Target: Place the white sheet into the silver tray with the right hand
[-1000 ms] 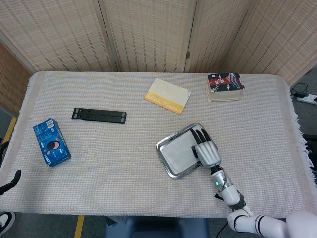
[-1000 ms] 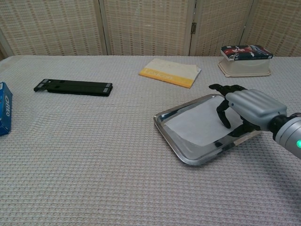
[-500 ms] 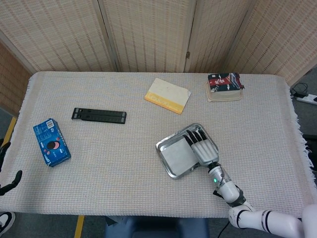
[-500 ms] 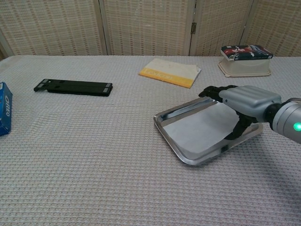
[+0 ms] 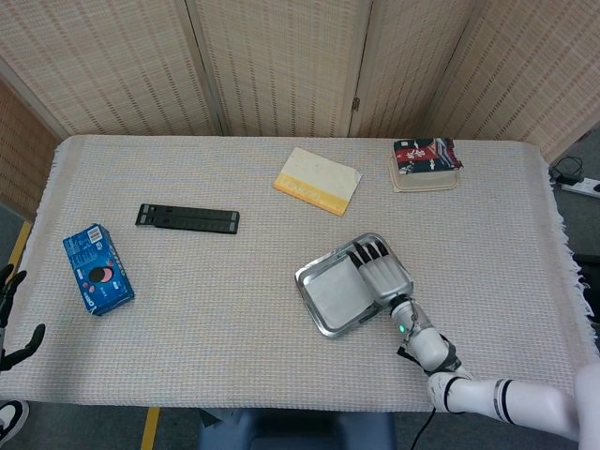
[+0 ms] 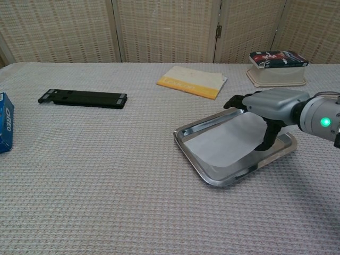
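The silver tray (image 5: 312, 316) (image 6: 186, 144) lies right of the table's middle. The white sheet (image 5: 333, 292) (image 6: 220, 142) lies flat inside it. My right hand (image 5: 382, 272) (image 6: 272, 104) hovers over the tray's right part with its fingers stretched out level and nothing held. Its thumb (image 6: 267, 137) points down to the sheet's right edge. Only dark fingertips of my left hand (image 5: 9, 281) show, at the head view's lower left edge, off the table; how they lie is unclear.
A yellow-edged pad (image 5: 318, 180) (image 6: 192, 81) lies behind the tray. A white container with a dark packet on top (image 5: 426, 163) (image 6: 277, 67) stands at the back right. A black bar (image 5: 187, 218) (image 6: 83, 98) and a blue box (image 5: 97, 268) (image 6: 5, 122) are on the left.
The right hand has risen and levelled out over the tray, its fingers no longer curled down onto the sheet. The sheet stays in the tray.
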